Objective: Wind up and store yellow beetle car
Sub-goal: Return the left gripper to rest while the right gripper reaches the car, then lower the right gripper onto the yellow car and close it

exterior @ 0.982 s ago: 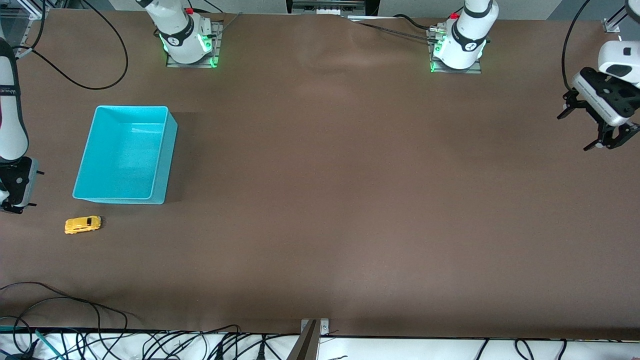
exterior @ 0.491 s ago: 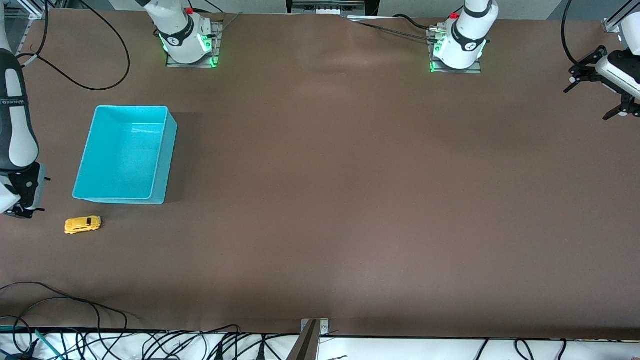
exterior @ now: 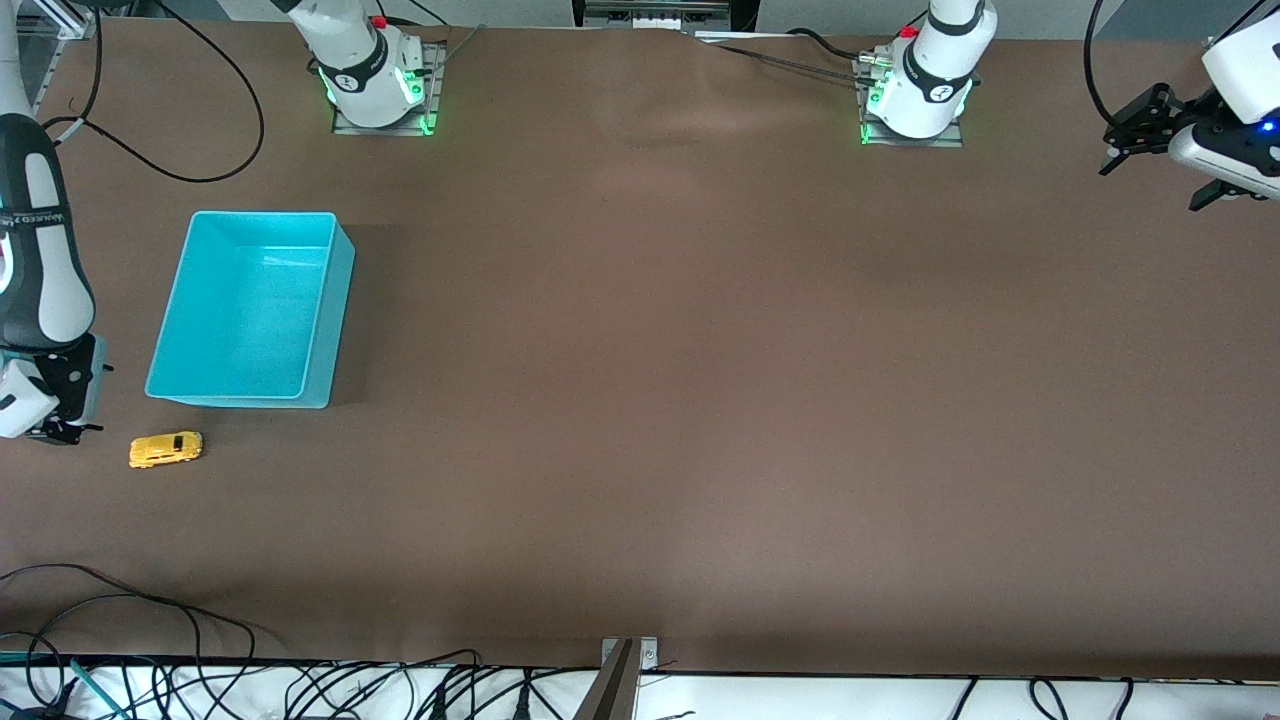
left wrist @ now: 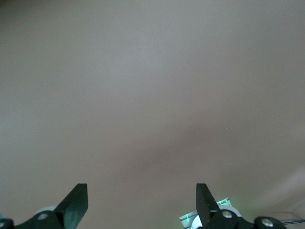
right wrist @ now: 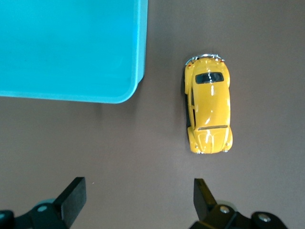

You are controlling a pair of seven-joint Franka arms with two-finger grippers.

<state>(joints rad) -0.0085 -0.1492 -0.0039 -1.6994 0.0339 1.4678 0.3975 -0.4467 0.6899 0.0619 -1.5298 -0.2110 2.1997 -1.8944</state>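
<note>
glossy yellow beetle car (right wrist: 208, 106), dark rear window; both grippers' jaws spread

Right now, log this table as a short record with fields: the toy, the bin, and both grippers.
toy: small yellow beetle-shaped toy car, upright on the brown table, nearer the front camera than the bin
bin: open cyan plastic bin, clear of the car, nothing visible inside
right gripper: open, over the table beside the car, holding nothing
left gripper: open, holding nothing, over the left arm's end of the table
</note>
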